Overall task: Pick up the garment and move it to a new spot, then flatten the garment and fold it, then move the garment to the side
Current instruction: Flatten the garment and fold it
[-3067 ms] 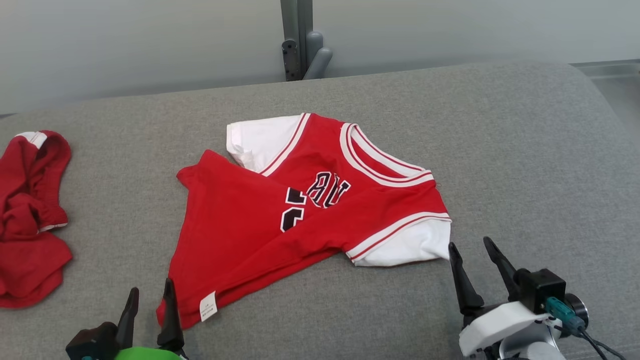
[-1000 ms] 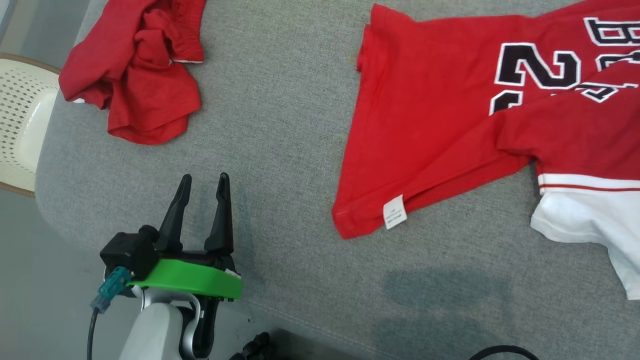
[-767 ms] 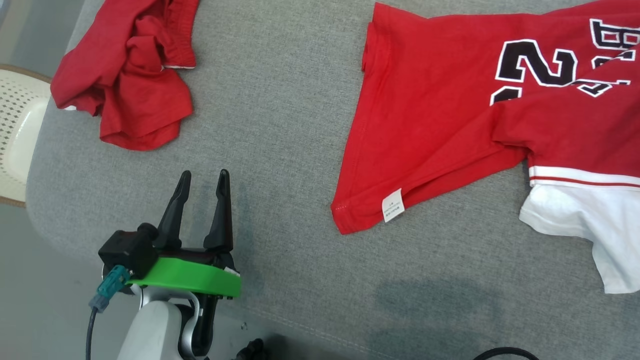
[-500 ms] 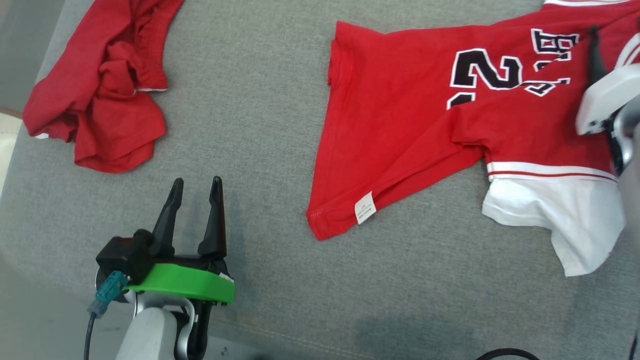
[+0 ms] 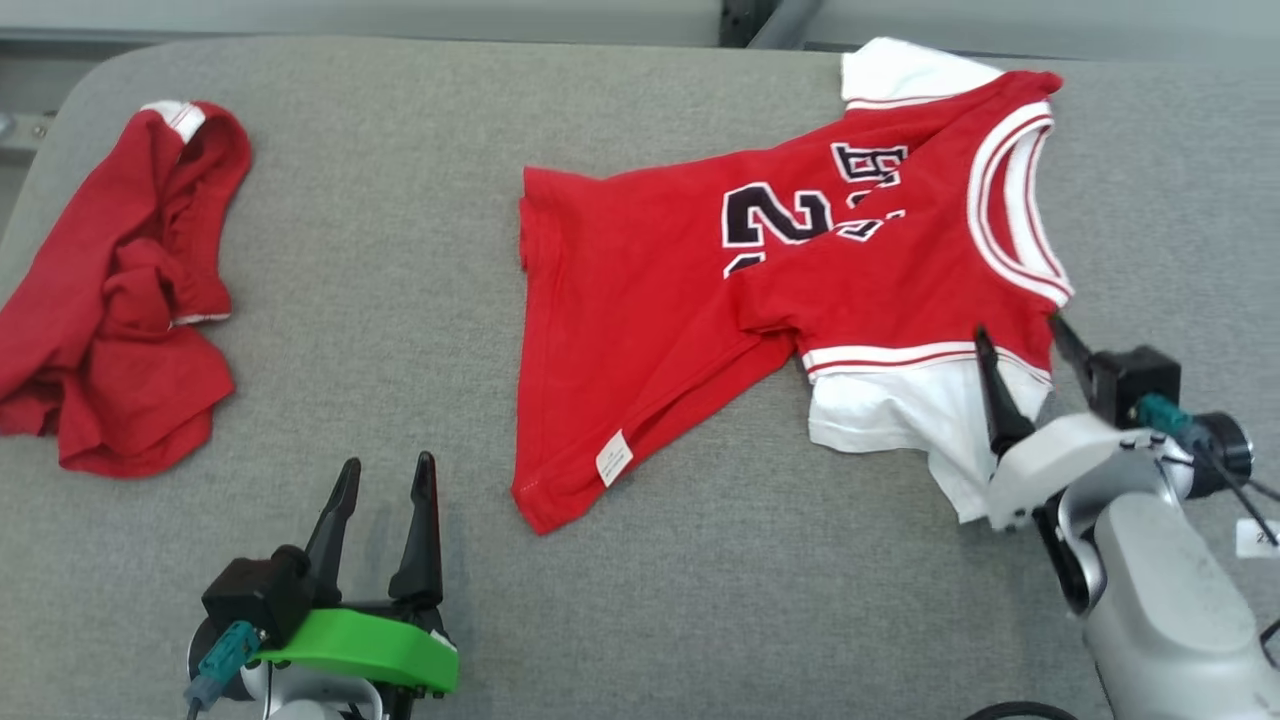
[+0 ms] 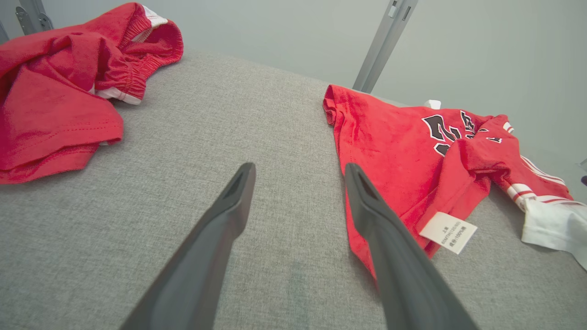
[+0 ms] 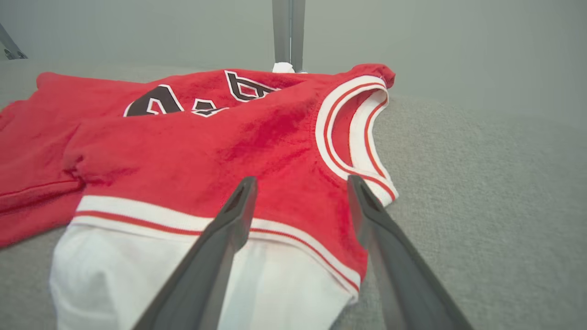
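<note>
Fingers on both arms stand spread apart, with nothing gripped between them. The left fingers [image 5: 420,520] hover low over bare grey surface [image 5: 400,250]. In the left wrist view those left fingers [image 6: 229,215] point between two pieces of clothing. The red jersey [image 6: 403,160] lies beyond their right tip, its hem corner and white label [image 6: 448,226] just beside that tip. A crumpled red garment [image 6: 55,91] lies well off to the far left of them.

From the head camera the red jersey [image 5: 700,330] lies roughly flat on the surface ahead of both arms, one red layer folded across its black number. The white label [image 5: 613,458] is at the corner nearest the left fingers. The crumpled red garment [image 5: 110,300] sits ahead and left of them.

The right fingers [image 5: 995,395] rise over the near white sleeve [image 5: 890,420], tips at its red-and-white striped band. In the right wrist view the right fingers [image 7: 234,215] straddle that band, the white sleeve [image 7: 183,275] beneath and to their left, the striped collar [image 7: 353,133] just ahead of the right tip. Whether they touch the cloth cannot be told. A metal post [image 7: 287,32] stands far beyond.
</note>
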You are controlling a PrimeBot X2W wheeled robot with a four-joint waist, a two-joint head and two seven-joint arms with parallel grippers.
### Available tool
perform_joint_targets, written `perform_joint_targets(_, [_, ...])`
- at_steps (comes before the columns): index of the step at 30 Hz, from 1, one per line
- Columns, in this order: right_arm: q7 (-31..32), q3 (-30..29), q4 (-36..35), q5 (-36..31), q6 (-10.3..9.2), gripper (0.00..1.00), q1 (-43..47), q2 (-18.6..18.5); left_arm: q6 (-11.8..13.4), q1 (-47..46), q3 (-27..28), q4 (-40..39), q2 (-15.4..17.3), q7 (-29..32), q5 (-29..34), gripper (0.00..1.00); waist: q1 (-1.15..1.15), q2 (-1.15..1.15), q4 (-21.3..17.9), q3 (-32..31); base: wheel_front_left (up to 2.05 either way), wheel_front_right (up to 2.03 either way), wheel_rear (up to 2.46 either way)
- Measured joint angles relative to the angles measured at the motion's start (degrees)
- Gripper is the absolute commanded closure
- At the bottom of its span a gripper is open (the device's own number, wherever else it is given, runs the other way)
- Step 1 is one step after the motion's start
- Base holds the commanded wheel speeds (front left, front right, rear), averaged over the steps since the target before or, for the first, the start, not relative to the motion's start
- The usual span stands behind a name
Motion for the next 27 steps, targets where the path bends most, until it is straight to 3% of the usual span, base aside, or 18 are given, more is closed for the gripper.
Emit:
perform_joint_targets(15, [0.0, 4.2, -4.2, 4.4, 0.0, 0.0, 15.2, 3.9, -0.1, 4.4, -0.5, 1.1, 0.0, 0.0, 0.0, 0.0, 0.0, -0.01, -6.8, -8.1, 0.0, 0.0, 0.0])
perform_joint_targets(25, [0.0, 6.9, -1.0, 6.5, 0.0, 0.0, 14.1, 4.5, -0.3, 3.7, -0.8, 1.0, 0.0, 0.0, 0.5, 0.0, 0.0, 0.01, -5.6, -5.8, 0.0, 0.0, 0.0])
perform_joint_targets(26, [0.0, 7.3, -0.7, 6.8, 0.0, 0.04, 13.8, 4.6, -0.3, 3.6, -0.8, 1.0, 0.0, 0.0, 0.6, 0.0, 0.0, 0.01, -5.4, -5.6, 0.0, 0.0, 0.0])
perform_joint_targets(27, [0.0, 7.6, -0.4, 7.0, 0.0, 0.51, 13.5, 4.7, -0.3, 3.6, -0.7, 1.0, 0.0, 0.0, 0.6, 0.0, 0.0, 0.01, -5.2, -5.4, 0.0, 0.0, 0.0])
